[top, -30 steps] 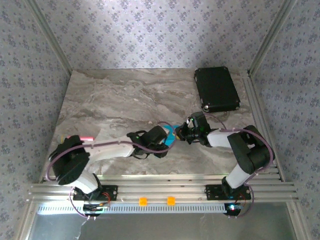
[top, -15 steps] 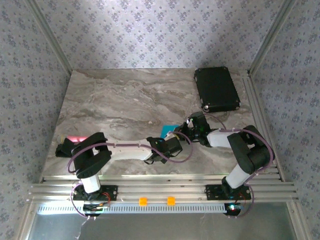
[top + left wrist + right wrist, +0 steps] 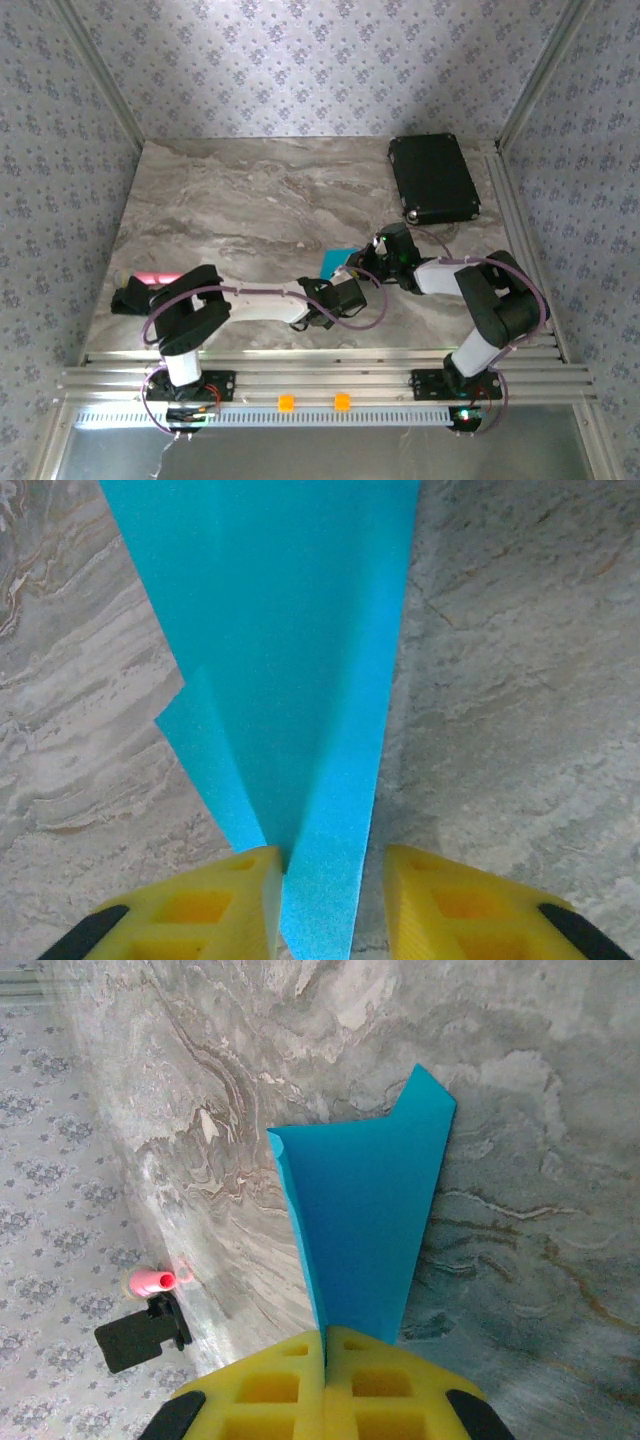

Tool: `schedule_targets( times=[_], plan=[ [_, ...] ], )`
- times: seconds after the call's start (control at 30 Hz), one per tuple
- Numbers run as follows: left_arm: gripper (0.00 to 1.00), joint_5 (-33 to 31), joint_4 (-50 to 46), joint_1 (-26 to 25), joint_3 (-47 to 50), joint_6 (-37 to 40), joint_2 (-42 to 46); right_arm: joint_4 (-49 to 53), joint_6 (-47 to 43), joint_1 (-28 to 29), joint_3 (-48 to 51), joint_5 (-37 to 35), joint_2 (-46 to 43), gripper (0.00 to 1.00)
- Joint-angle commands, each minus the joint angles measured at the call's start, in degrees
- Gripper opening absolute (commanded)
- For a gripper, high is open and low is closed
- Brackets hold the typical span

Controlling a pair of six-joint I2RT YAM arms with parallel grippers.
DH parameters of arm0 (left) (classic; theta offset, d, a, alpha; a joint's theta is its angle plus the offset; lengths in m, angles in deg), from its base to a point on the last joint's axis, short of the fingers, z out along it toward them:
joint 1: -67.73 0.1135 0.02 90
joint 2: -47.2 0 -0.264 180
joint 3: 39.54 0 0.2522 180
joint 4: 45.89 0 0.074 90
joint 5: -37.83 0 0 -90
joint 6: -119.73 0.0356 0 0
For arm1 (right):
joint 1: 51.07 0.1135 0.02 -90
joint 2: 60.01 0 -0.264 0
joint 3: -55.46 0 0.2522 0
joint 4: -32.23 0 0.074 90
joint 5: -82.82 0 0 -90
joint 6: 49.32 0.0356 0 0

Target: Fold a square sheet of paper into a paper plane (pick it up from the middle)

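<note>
The square sheet of paper (image 3: 335, 261) is bright cyan-blue and folded into a narrow pointed dart, a paper plane shape. It lies mid-table between the two grippers. My right gripper (image 3: 327, 1338) is shut on the dart's narrow end, and the paper (image 3: 365, 1210) fans out from it over the marble. My left gripper (image 3: 330, 865) straddles a raised fold of the paper (image 3: 290, 630) with its jaws apart. The left finger (image 3: 230, 890) touches the fold. The right finger (image 3: 440, 890) stands clear of it. From above, the left gripper (image 3: 343, 283) sits just near of the paper and the right gripper (image 3: 363, 266) at its right.
A black rectangular case (image 3: 432, 178) lies at the back right of the marble table (image 3: 230, 200). A pink object (image 3: 160, 277) sits near the left arm's base. An aluminium rail (image 3: 320, 380) runs along the near edge.
My left gripper has swung from the paper's left side to its near side, and its jaws have narrowed around the fold. About as much of the paper shows from above as before. The right gripper has kept still.
</note>
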Motion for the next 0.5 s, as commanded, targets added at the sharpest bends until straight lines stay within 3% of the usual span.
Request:
schedule_targets(
  times=[0.0, 0.47],
  plan=[
    [0.30, -1.86, -1.58, -0.40, -1.16, -0.51, -1.17, -0.22, 0.81, 0.20, -0.04, 0.39, 0.17, 0.01],
    [0.22, -3.37, -1.72, -0.54, -0.97, -1.23, -1.21, -0.13, 0.70, 0.06, 0.03, 0.47, 0.41, 0.02]
  ],
)
